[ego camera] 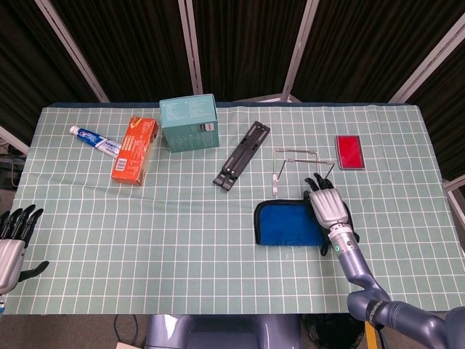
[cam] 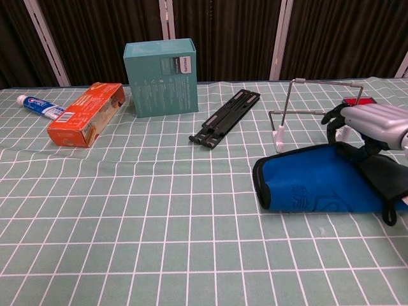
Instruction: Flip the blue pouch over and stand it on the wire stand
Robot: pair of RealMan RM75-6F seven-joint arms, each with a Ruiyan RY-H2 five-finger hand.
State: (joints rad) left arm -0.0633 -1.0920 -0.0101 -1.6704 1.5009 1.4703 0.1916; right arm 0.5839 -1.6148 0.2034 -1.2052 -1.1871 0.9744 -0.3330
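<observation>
Nearest the robot, the blue pouch (cam: 319,186) lies tilted, far edge lifted, gripped by the right hand (ego camera: 328,209) (left hand (ego camera: 12,240) idles, fingers apart, holding nothing). Best to keep rolling it over steadily toward the wire stand (cam: 306,109) just beyond.

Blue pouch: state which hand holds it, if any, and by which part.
The right hand grips the blue fabric pouch at its right end, lifting the far edge. The left hand holds nothing.
</observation>
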